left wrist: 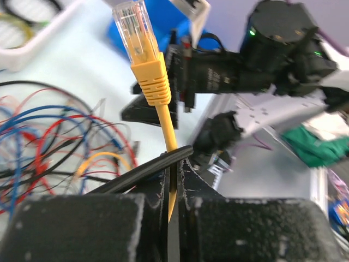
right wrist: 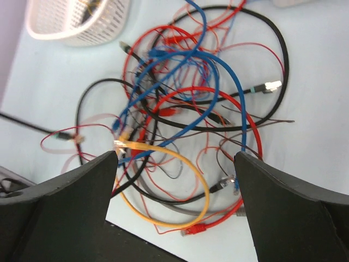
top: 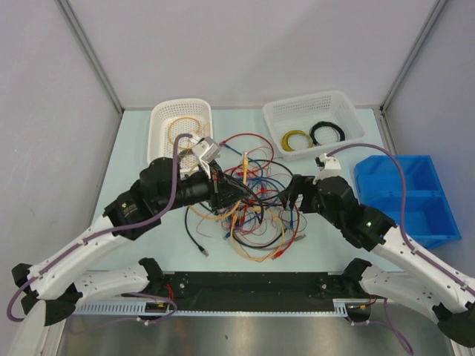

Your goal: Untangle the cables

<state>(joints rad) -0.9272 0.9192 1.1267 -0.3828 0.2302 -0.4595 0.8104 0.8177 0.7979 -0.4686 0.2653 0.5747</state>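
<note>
Cables [top: 251,211]: one messy heap of thin red, blue, yellow-orange and black wires, looped through each other, smack in the middle of the bench [top: 326,256] between the two arms. Small plugs poking out round the edges.
Left jaws: pressed together, pinching a yellow cable [left wrist: 163,114] just below its ribbed boot. Clear plug [left wrist: 133,30] sticking up past the tips, in the air.
Black cable [left wrist: 142,172]: lying across those same tips, right against the yellow one. Pinched too or only resting there, can't tell.
Left arm [top: 159,196]: reaching in from the left, tip over the middle of the heap.
Right jaws: spread wide, nothing between them, looking down on the heap.
Right arm [top: 345,208]: coming in from the right, tip at the heap's right edge.
Below the right jaws: yellow loop [right wrist: 180,188] nearest, a red-booted plug [right wrist: 193,230] at the near edge, and a thick black wire [right wrist: 283,60] curving round the far side to a silvery plug [right wrist: 270,85].
Left basket [top: 157,126]: white, back left of the bench, with a yellowish coil [top: 185,130] inside. Left arm's wrist partly over its near end.
Right basket [top: 308,104]: white, back right, holding a yellow coil [top: 295,139] and a black coil [top: 326,133] side by side, apart from the heap.
Blue bin [top: 434,222]: two compartments, far right, next to the right arm.
</note>
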